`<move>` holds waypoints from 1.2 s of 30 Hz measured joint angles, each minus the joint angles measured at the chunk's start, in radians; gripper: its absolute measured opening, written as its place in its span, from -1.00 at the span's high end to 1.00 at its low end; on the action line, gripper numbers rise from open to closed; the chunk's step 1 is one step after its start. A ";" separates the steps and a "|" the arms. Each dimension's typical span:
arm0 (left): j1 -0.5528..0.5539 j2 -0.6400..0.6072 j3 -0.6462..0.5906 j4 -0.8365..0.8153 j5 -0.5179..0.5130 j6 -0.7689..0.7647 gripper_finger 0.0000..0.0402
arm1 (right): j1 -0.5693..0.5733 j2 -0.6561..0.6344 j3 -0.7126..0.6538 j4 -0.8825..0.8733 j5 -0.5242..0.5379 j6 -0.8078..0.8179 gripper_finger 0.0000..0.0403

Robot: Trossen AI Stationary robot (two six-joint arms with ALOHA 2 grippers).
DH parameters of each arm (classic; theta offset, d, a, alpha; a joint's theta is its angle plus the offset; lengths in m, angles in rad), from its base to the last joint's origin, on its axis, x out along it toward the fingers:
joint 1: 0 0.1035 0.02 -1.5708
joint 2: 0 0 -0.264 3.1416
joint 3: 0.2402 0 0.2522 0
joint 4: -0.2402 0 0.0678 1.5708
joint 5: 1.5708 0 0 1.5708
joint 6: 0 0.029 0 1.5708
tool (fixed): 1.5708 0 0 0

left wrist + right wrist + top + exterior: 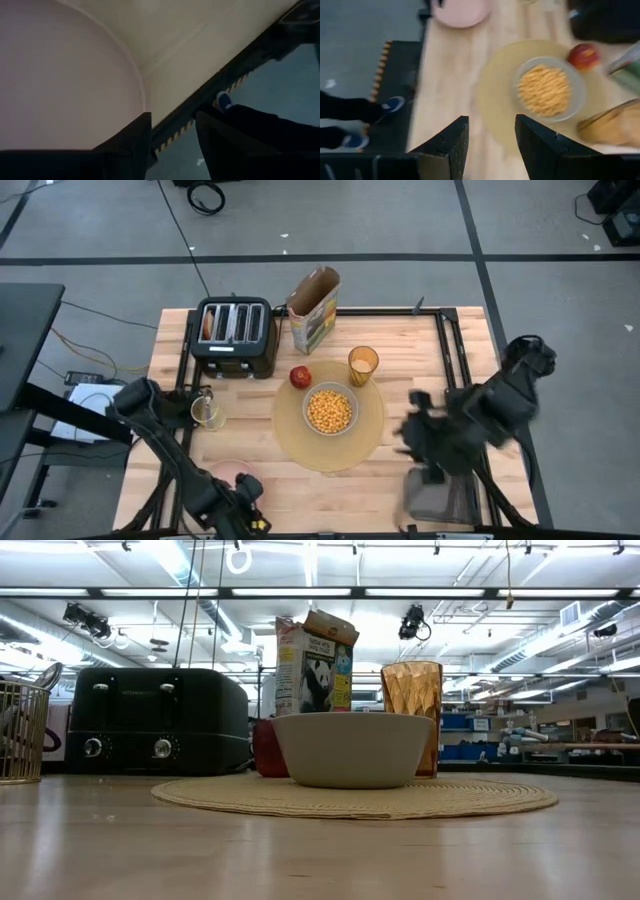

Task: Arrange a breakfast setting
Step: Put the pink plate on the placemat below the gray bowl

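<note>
The tan placemat (330, 425) lies mid-table. On it stands the pale grey bowl (330, 410), filled with yellow cereal. The red apple (300, 376) and the amber tumbler (363, 365) stand at its far edge. The pink plate (230, 472) lies on the table near the near-left edge. My left gripper (245, 505) is open at the plate's near rim (142, 100). My right gripper (415, 435) is open and empty above the table, right of the placemat (495, 95). A spoon (48, 673) stands in a wire cup (207, 412). My left gripper's open fingers (132, 145) stand by the near rim of the pink plate (65, 85), which lies flat on the table. Whether a finger touches the rim, I cannot tell.
The black toaster (235, 335) and a cereal box (313, 308) stand at the far side. A dark grey mesh basket (437, 495) sits at the near right corner. A person's blue shoe (223, 100) shows on the floor by the near edge.
</note>
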 joint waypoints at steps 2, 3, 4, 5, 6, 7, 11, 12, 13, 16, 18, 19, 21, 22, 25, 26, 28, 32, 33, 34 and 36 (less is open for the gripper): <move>0.003 0.034 0.000 0.027 0.001 0.010 0.20 | 0.076 0.002 0.000 -0.006 0.021 0.089 0.17; 0.004 0.049 0.000 0.031 0.006 0.010 0.20 | 0.113 0.002 0.000 -0.012 0.036 0.134 0.17; 0.005 0.063 0.000 0.034 0.014 0.009 0.20 | 0.149 0.003 0.000 -0.016 0.055 0.180 0.17; 0.005 0.080 0.000 0.032 0.023 0.008 0.20 | 0.181 0.003 0.000 -0.016 0.080 0.223 0.17; 0.005 0.097 0.000 0.020 0.035 0.002 0.20 | 0.213 0.003 0.000 -0.019 0.108 0.260 0.17; 0.004 0.115 0.000 0.002 0.043 -0.009 0.20 | 0.244 0.003 0.000 -0.026 0.136 0.292 0.17; 0.005 0.161 -0.001 -0.006 0.063 -0.020 0.20 | 0.322 0.003 0.000 -0.042 0.206 0.365 0.17; 0.005 0.169 -0.001 -0.007 0.063 -0.020 0.20 | 0.331 0.003 0.000 -0.044 0.214 0.375 0.17; 0.006 0.178 -0.001 -0.005 0.063 -0.018 0.20 | 0.338 0.003 0.000 -0.045 0.217 0.381 0.17; 0.006 0.188 -0.001 -0.006 0.064 -0.015 0.21 | 0.344 0.003 0.000 -0.054 0.219 0.384 0.17; 0.008 0.195 0.000 -0.005 0.067 -0.015 0.23 | 0.344 0.003 0.000 -0.066 0.219 0.384 0.17; 0.008 0.198 0.000 -0.009 0.067 -0.016 0.25 | 0.344 0.003 0.000 -0.074 0.219 0.380 0.17; 0.012 0.198 0.000 -0.011 0.067 -0.016 0.33 | 0.342 0.003 0.000 -0.093 0.219 0.372 0.17; 0.015 0.201 0.000 -0.009 0.074 -0.015 0.38 | 0.338 0.003 0.000 -0.105 0.219 0.366 0.17; 0.026 0.204 0.000 -0.018 0.103 0.007 0.57 | 0.324 0.003 0.000 -0.127 0.219 0.341 0.17; 0.031 0.204 0.000 -0.019 0.109 0.011 0.64 | 0.319 0.003 0.000 -0.133 0.219 0.330 0.17; 0.041 0.200 0.002 -0.029 0.115 0.029 0.79 | 0.308 0.003 0.000 -0.138 0.218 0.303 0.17; 0.060 0.173 0.004 -0.051 0.125 0.080 0.90 | 0.291 0.003 0.000 -0.142 0.202 0.270 0.17; 0.063 0.168 0.019 -0.075 0.124 0.108 0.90 | 0.290 0.003 0.000 -0.144 0.201 0.269 0.17; 0.066 0.161 0.042 -0.102 0.117 0.155 0.90 | 0.288 0.004 0.000 -0.149 0.200 0.268 0.17; 0.070 0.153 0.117 -0.170 0.089 0.299 0.91 | 0.282 0.004 0.000 -0.154 0.204 0.255 0.17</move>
